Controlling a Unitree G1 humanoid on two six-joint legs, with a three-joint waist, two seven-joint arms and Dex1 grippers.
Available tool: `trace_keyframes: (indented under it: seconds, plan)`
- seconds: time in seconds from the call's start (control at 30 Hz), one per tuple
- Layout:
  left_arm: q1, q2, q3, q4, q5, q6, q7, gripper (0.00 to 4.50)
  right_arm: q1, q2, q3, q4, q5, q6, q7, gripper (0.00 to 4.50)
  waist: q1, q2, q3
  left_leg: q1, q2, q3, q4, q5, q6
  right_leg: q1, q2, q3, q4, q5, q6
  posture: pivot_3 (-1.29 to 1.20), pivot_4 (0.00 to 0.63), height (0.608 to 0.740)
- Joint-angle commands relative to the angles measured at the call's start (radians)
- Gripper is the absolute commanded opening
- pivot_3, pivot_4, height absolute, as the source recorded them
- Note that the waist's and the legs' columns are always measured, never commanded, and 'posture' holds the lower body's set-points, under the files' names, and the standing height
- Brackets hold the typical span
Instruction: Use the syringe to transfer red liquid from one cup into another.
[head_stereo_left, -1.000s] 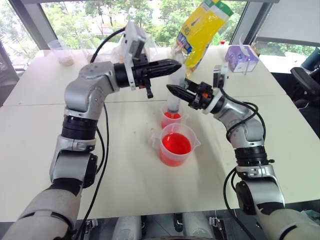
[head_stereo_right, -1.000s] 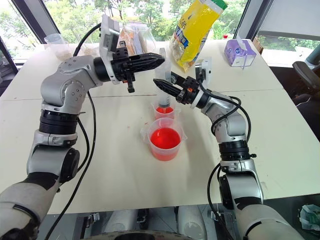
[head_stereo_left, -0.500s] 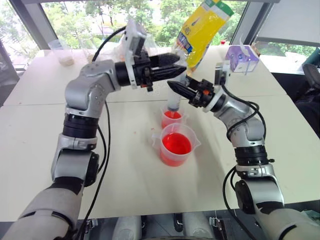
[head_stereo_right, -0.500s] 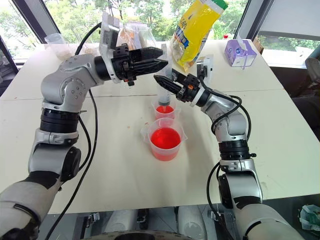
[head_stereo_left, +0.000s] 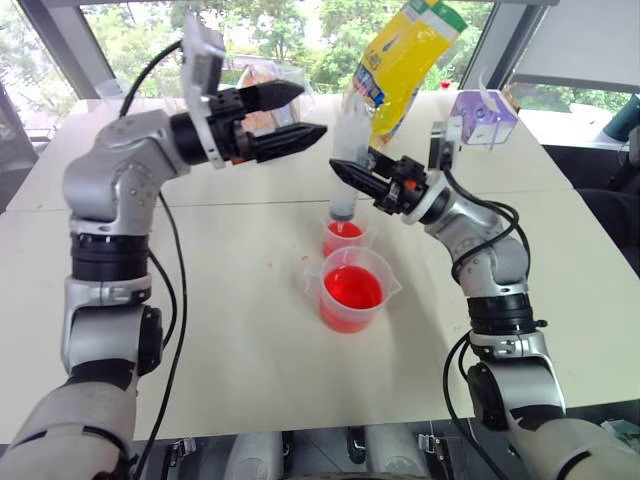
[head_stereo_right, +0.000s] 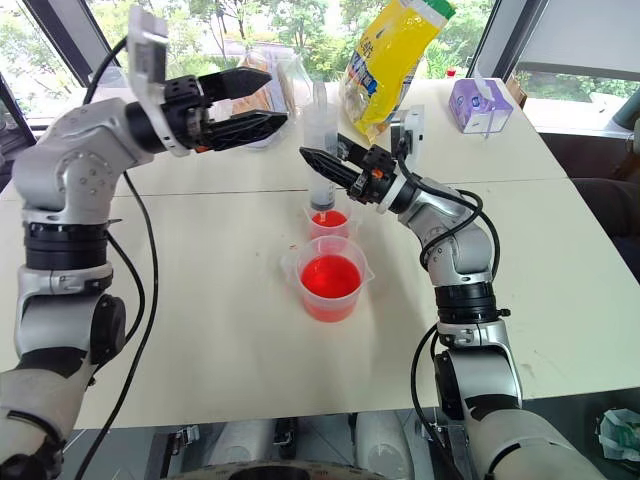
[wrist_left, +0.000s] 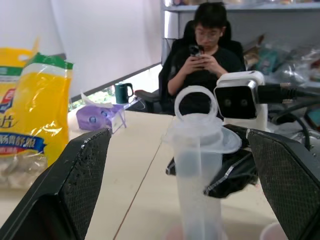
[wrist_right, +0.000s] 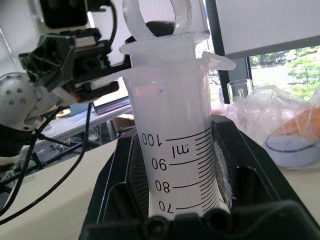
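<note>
The right pincer (head_stereo_left: 345, 172) grips the upright syringe (wrist_right: 175, 150), its barrel printed "100 ml", "90", "80", "70", tip down in the small cup (head_stereo_left: 343, 238) of red liquid (head_stereo_left: 343, 231). At the syringe's ten o'clock the left pincer (head_stereo_left: 290, 115) hangs released. The beaker (head_stereo_left: 352, 292) stands on the bench (head_stereo_left: 250, 330), at the cup's six o'clock.

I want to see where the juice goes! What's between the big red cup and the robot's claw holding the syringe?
The small cup, already holding red liquid, stands between the beaker and the right claw in the left eye view.
</note>
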Motion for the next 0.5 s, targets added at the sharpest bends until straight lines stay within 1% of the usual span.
trace_keyframes:
  seconds: [0.03,0.13,0.23,0.27,0.37,0.4,0.5]
  plan:
    - [0.055,0.025,0.034,-0.108,-0.056,0.045,0.016,4.47,-0.100,-0.037,-0.078,-0.037,0.023,0.075,-0.125,1.38,-0.001,0.000,0.000,0.000,0.000,0.000,0.000,0.000,0.000,0.000,0.000,0.000,0.000,0.000,0.000,0.00,0.150,0.740]
    - [0.139,0.044,0.018,-0.173,-0.057,0.060,0.024,4.47,-0.170,-0.082,-0.151,-0.043,0.050,0.208,-0.270,1.38,0.000,0.000,0.000,0.000,0.000,0.000,0.000,0.000,0.000,0.000,0.000,0.000,0.000,0.000,0.000,0.00,0.150,0.740]
    - [0.206,0.056,0.004,-0.238,-0.062,0.081,0.031,4.47,-0.235,-0.154,-0.223,-0.039,0.092,0.402,-0.403,1.38,0.001,0.000,0.000,0.000,0.000,0.000,0.000,0.000,0.000,0.000,-0.001,0.000,0.000,0.000,0.000,0.00,0.150,0.740]
    - [0.225,0.053,0.006,-0.256,-0.070,0.089,0.038,4.47,-0.259,-0.194,-0.246,-0.021,0.107,0.513,-0.447,1.38,0.002,0.000,0.000,0.000,0.000,0.000,0.000,0.000,0.000,0.000,-0.001,0.000,0.000,0.000,0.000,0.00,0.150,0.740]
    - [0.266,0.045,0.006,-0.292,-0.082,0.095,0.057,4.47,-0.292,-0.280,-0.280,0.013,0.122,0.760,-0.531,1.38,0.000,0.000,0.000,0.000,0.000,0.000,0.000,0.000,0.000,0.000,-0.001,0.000,-0.001,0.000,-0.001,0.00,0.150,0.740]
    - [0.275,0.043,0.004,-0.299,-0.084,0.095,0.062,4.47,-0.294,-0.296,-0.290,0.018,0.128,0.816,-0.547,1.38,0.000,0.000,0.000,0.000,0.000,0.000,-0.001,0.000,0.000,0.000,-0.001,0.000,-0.001,0.000,-0.001,0.00,0.150,0.740]
    - [0.304,0.038,-0.009,-0.319,-0.079,0.088,0.077,4.47,-0.228,-0.406,-0.197,0.026,0.072,0.947,-0.529,1.38,0.000,0.000,0.000,0.000,0.000,0.000,-0.001,0.000,0.001,0.000,-0.001,0.001,-0.001,0.000,-0.001,0.00,0.150,0.740]
